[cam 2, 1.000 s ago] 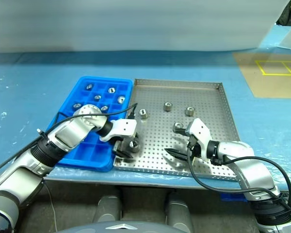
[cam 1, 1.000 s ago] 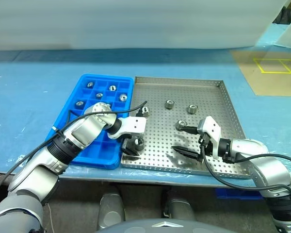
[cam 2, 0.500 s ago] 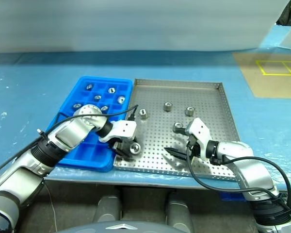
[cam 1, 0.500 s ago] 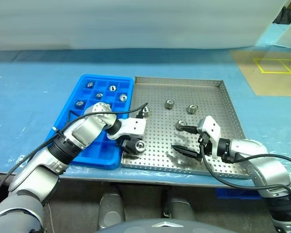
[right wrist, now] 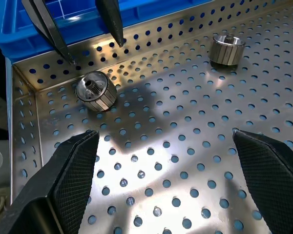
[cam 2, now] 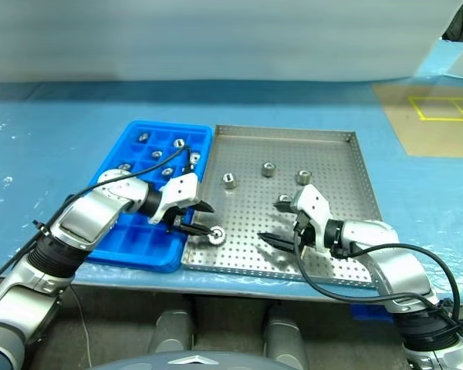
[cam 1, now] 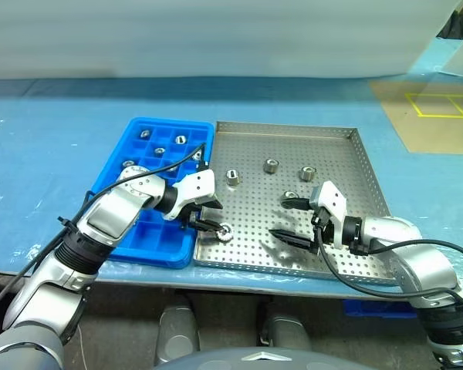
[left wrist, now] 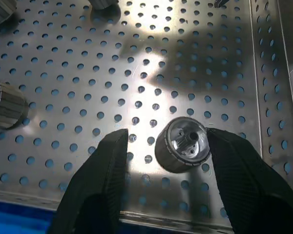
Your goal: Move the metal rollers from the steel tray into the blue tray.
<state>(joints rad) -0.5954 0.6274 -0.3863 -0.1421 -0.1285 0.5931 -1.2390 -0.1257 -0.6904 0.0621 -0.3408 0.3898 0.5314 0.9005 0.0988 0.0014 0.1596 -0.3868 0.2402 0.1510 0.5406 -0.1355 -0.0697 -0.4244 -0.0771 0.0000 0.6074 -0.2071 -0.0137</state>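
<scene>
Left gripper (left wrist: 158, 183): jaws standing apart around one roller (left wrist: 182, 144) lying in the steel tray (cam 1: 347, 166), not gripping. Right gripper (cam 1: 288, 218): jaws gaping wide, holding nothing. Blue tray (cam 1: 116, 173) sitting beside it.

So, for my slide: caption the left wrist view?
Open left gripper over one metal roller on the steel tray.

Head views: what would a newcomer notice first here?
The large perforated steel tray with shiny metal rollers scattered on it, beside the bright blue compartment tray already holding several. The left gripper hangs open by one roller near the steel tray's near-left corner; the right gripper gapes wide.
</scene>
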